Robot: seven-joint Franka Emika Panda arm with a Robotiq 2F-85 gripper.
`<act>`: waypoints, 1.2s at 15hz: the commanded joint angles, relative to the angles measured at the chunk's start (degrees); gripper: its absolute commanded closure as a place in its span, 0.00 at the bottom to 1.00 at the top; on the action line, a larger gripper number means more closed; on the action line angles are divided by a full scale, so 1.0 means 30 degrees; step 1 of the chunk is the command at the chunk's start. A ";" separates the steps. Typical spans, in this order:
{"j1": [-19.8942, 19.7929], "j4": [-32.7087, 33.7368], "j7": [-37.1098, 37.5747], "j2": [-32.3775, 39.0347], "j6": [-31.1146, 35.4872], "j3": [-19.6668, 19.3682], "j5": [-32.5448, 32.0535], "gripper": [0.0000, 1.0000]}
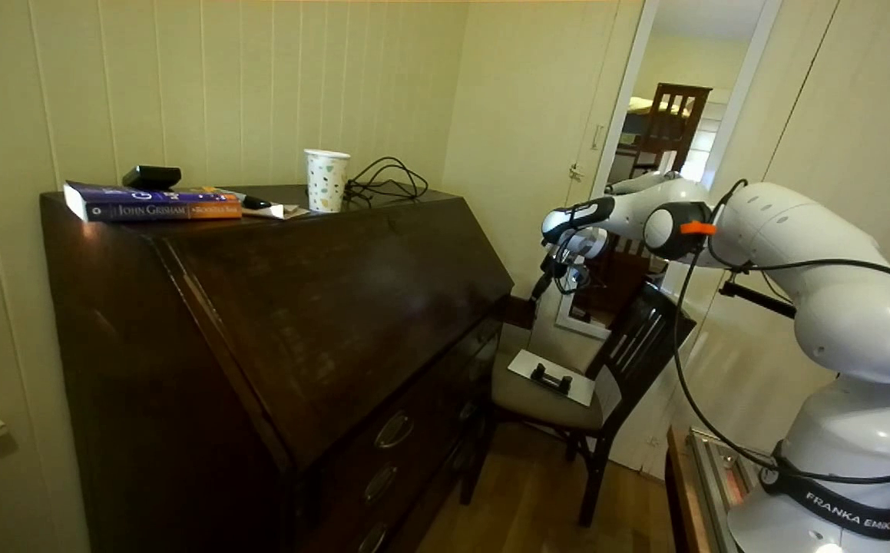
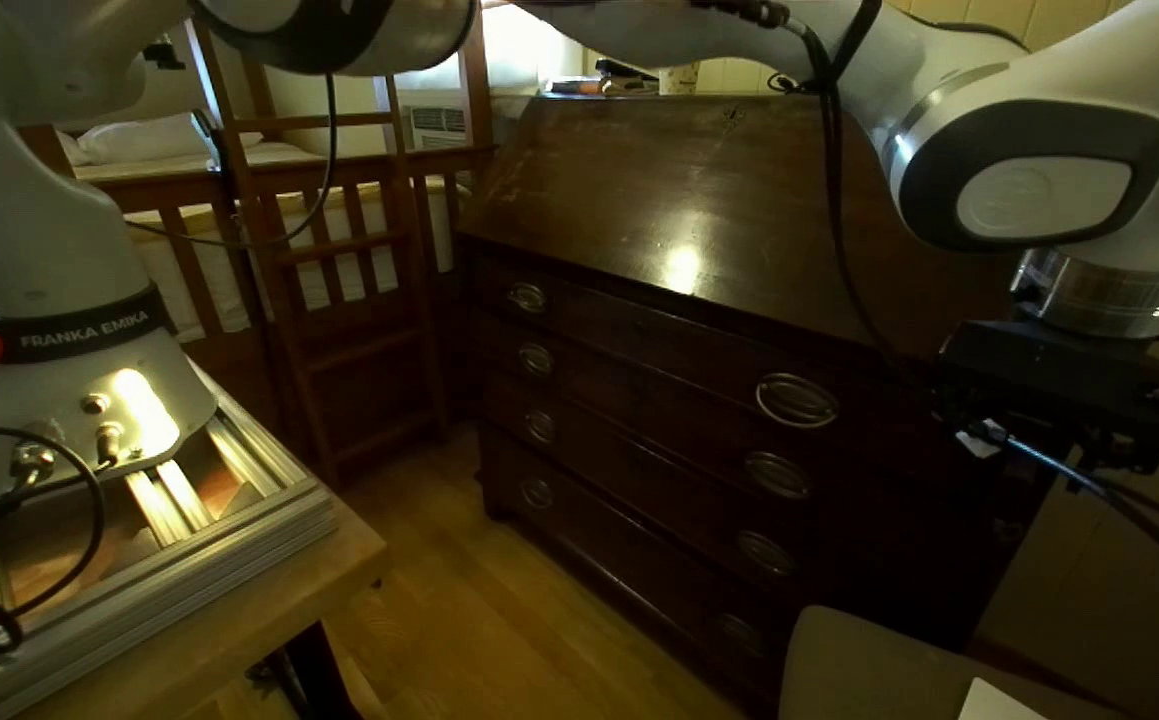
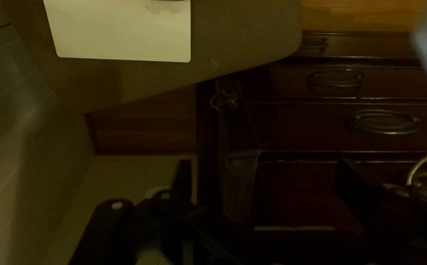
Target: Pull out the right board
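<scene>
Wrist view: the gripper (image 3: 266, 184) has 2 fingers (image 3: 182, 180) apart, the right board (image 3: 241, 173) showing between them; in an exterior view, well apart from them, a book (image 1: 164, 209) reads "JOHN GRISHAM"; in both exterior views a band (image 2: 79, 330) reads "FRANKA EMIKA"

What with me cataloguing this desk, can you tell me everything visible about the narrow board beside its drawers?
The narrow board looks like dark brown wood, with a paler upper face and a darker upright end bearing a small ring-like fitting. It appears to jut from the desk beside the drawers, seen between the jaws of the open gripper, with no contact visible.
</scene>
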 commanded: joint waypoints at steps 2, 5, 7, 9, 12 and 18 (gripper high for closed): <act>0.0178 0.3701 0.0596 0.2226 -0.0790 0.0312 -0.0349 0.03; 0.0373 0.4294 0.0619 0.2688 -0.0597 0.0025 -0.0174 0.29; 0.0388 0.4685 0.0690 0.2945 -0.0678 -0.0045 -0.0187 0.40; 0.0346 0.4988 0.0748 0.3090 -0.0846 -0.0150 -0.0245 0.56; 0.0280 0.5328 0.0814 0.3193 -0.0962 -0.0362 -0.0274 0.77; 0.0291 0.5280 0.1206 0.3285 -0.1001 -0.1186 -0.0658 0.94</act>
